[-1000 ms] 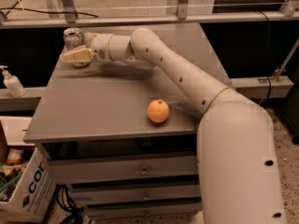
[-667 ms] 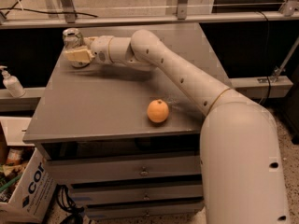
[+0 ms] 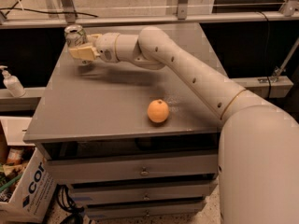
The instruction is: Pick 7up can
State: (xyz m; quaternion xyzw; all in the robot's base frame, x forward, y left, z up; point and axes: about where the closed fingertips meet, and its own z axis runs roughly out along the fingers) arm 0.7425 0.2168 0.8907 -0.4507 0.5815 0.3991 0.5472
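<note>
The 7up can (image 3: 74,34) is a small silver can with a shiny metal top and green markings, at the far left corner of the grey cabinet top (image 3: 107,106). My gripper (image 3: 82,52) reaches there from the right, and its beige fingers (image 3: 79,53) are closed around the can's lower body. Only the can's top and upper part show above the fingers. The can seems to be held just above the surface. An orange (image 3: 158,111) lies near the front edge, well apart from the gripper.
My white arm (image 3: 187,71) stretches across the cabinet top from the lower right. A soap dispenser bottle (image 3: 11,83) stands on a ledge at the left. A cardboard box (image 3: 25,190) sits on the floor at the lower left. Drawers (image 3: 140,171) lie below the top.
The gripper and the can have shifted together slightly up and to the right. The orange has not moved.
</note>
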